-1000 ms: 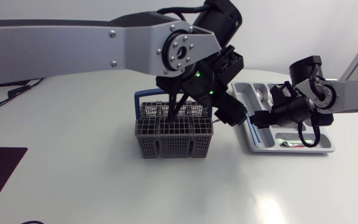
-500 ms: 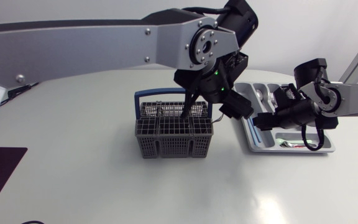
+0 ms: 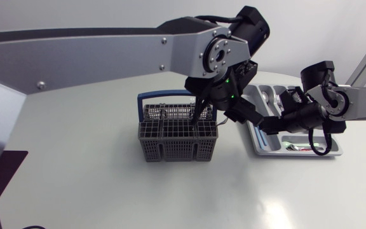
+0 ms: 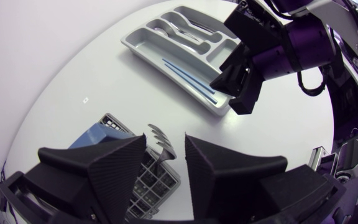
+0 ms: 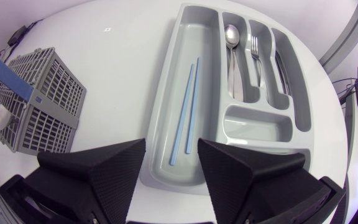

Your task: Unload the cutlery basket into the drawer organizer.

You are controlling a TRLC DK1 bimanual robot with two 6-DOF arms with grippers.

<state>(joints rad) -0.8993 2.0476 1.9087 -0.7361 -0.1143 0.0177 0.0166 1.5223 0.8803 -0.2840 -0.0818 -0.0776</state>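
Left gripper [image 4: 165,163]: fingers spread, nothing clamped. It hangs over the cutlery basket [image 4: 146,182] at the end nearer the organizer. A fork [image 4: 160,137] stands upright in the basket, tines up, showing in the gap just ahead of the two fingertips; no contact with either finger can be seen. From overhead, this gripper [image 3: 199,113] dips into the grey basket [image 3: 176,140] in front of its blue handle [image 3: 164,97].

Right gripper [image 5: 171,152]: fingers apart, holding nothing, poised over the near end of the drawer organizer [image 5: 164,74]. Two blue chopsticks [image 5: 188,112] lie in its long compartment, ahead of the gap. A spoon [image 5: 231,37] and a second fork [image 5: 255,56] lie in narrower compartments beyond.
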